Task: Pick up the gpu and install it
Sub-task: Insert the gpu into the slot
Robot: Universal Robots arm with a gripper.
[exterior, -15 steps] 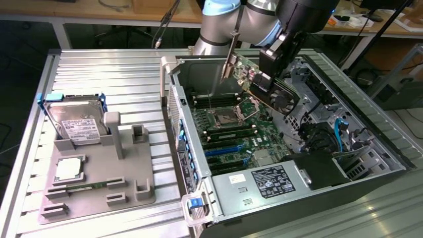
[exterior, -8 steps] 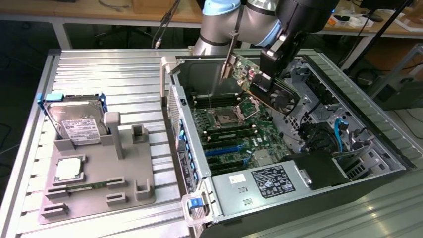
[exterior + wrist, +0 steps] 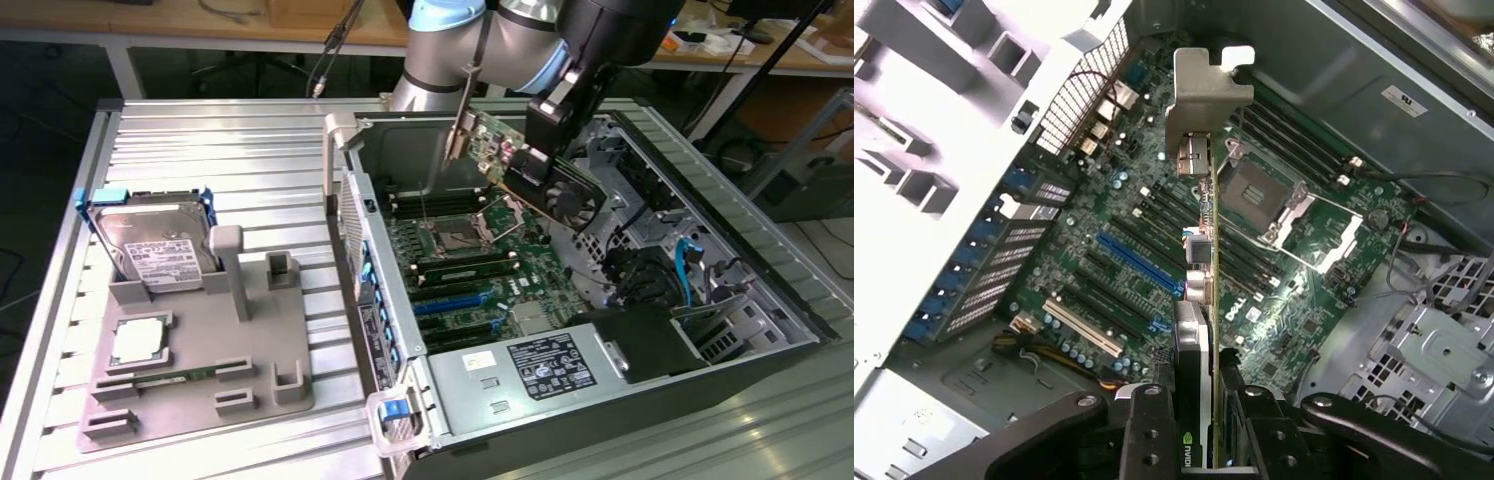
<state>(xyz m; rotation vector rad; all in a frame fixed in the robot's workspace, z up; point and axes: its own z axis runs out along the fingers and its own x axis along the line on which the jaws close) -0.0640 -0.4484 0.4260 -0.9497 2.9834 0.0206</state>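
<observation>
Gripper (image 3: 1197, 412) was clamped on the gpu (image 3: 511, 155), which hung tilted over the motherboard (image 3: 523, 272), its bracket edge apart from the case wall (image 3: 363, 215).

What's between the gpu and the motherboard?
Nothing, bare air: in the exterior view the gpu, gripped by the hand, hangs tilted above the motherboard.

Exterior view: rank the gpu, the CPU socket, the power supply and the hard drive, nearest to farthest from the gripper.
1. gpu: held in the gripper, tilted above the motherboard.
2. CPU socket: on the motherboard, below the card.
3. power supply: at the near end of the case.
4. hard drive: outside the case, at the exterior view's left.
</observation>
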